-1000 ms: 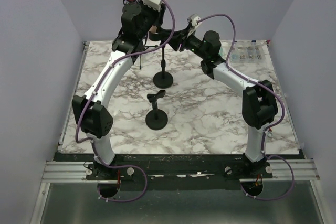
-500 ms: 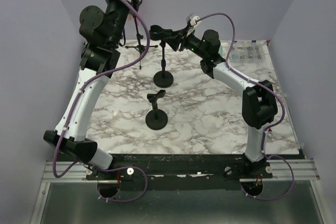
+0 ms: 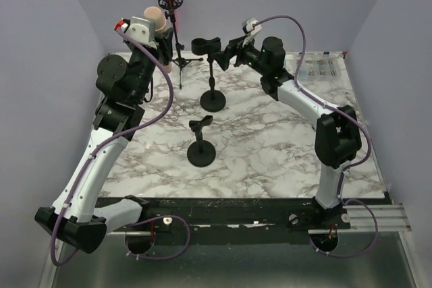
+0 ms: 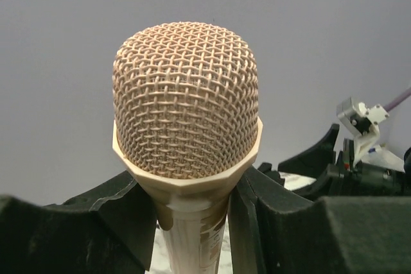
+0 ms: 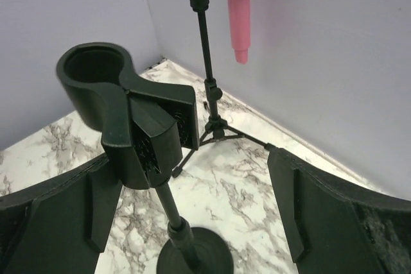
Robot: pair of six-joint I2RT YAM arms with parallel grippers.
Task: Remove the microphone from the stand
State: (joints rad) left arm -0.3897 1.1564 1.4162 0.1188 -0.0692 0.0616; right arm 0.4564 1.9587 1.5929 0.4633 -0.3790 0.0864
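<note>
Far left: left gripper (image 4: 192, 226) clamped on the beige microphone (image 4: 186, 101). Centre: right gripper (image 5: 192, 206), fingers spread wide, flanking the stand (image 3: 212, 79) and its empty clip (image 5: 122, 110).

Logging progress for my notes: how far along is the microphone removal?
Done: the beige microphone is out, and the stand's clip is empty. In hand: the left claw grips it aloft; the right claw is open near the clip. Left: setting it down, probably.

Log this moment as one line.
stage: microphone off stand | left jaws: shut on microphone, aloft | right jaws: open by empty clip
</note>
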